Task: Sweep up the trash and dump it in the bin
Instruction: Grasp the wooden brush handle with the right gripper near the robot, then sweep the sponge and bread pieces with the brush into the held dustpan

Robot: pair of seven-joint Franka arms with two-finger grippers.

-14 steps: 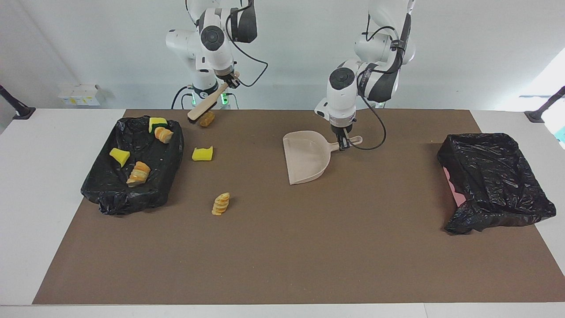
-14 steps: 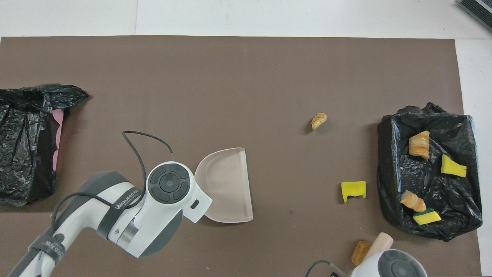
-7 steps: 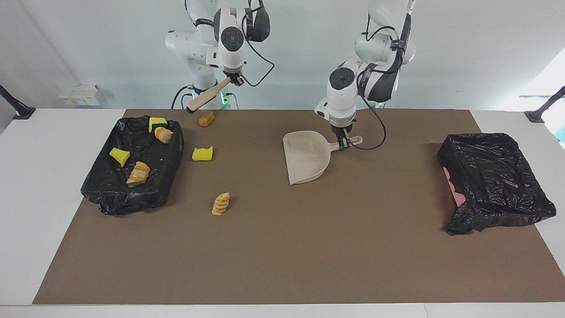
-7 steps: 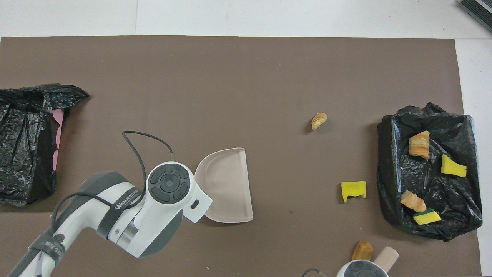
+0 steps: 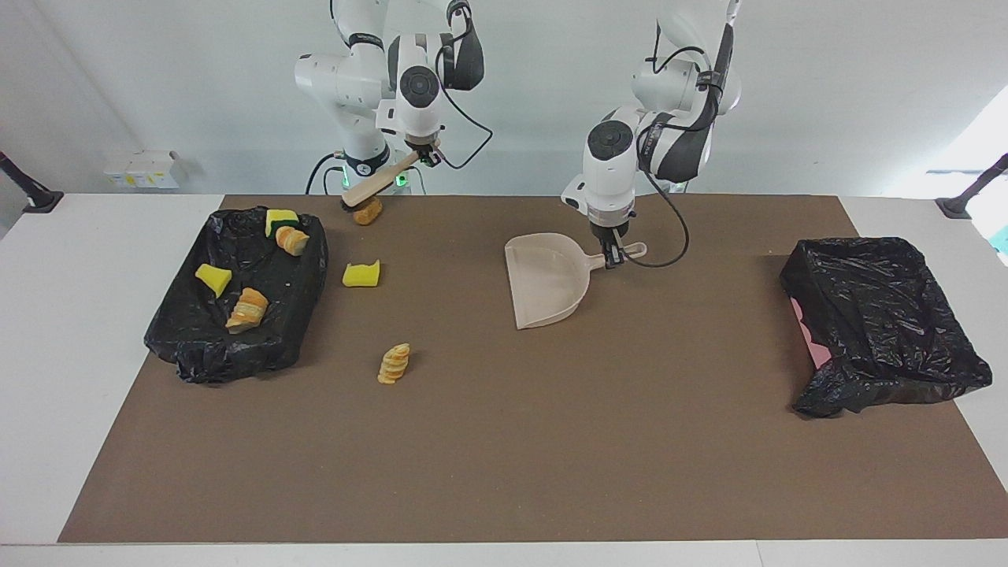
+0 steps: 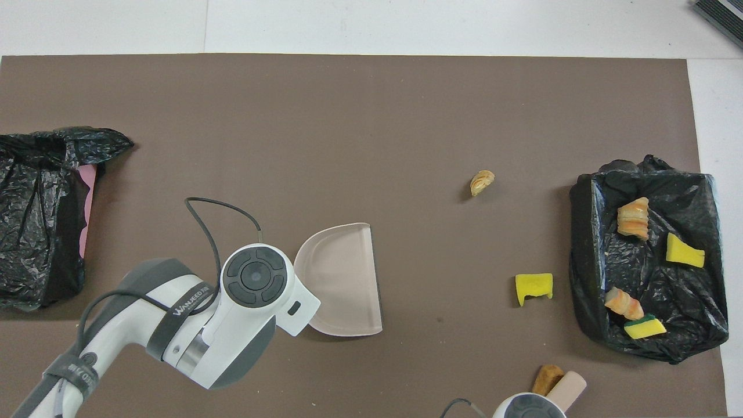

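My right gripper [image 5: 424, 154] is shut on the handle of a beige brush [image 5: 376, 181]. The brush slants down to a brown bread piece [image 5: 368, 211] at the mat's edge nearest the robots; both also show in the overhead view, the brush [image 6: 566, 385] and the bread piece [image 6: 547, 378]. My left gripper [image 5: 613, 257] is shut on the handle of the beige dustpan [image 5: 547, 279], which lies flat on the mat. A yellow sponge wedge [image 5: 361, 274] and a bread roll [image 5: 394, 363] lie loose on the mat.
A black-bagged tray [image 5: 189, 346] at the right arm's end holds several sponge and bread pieces. A black-bagged bin [image 5: 882, 323] with a pink edge stands at the left arm's end. A brown mat [image 5: 504, 457] covers the table.
My right gripper has shifted toward the table's middle; the brush lifted off the mat, then came down again beside the brown bread piece. The left arm and dustpan have not moved.
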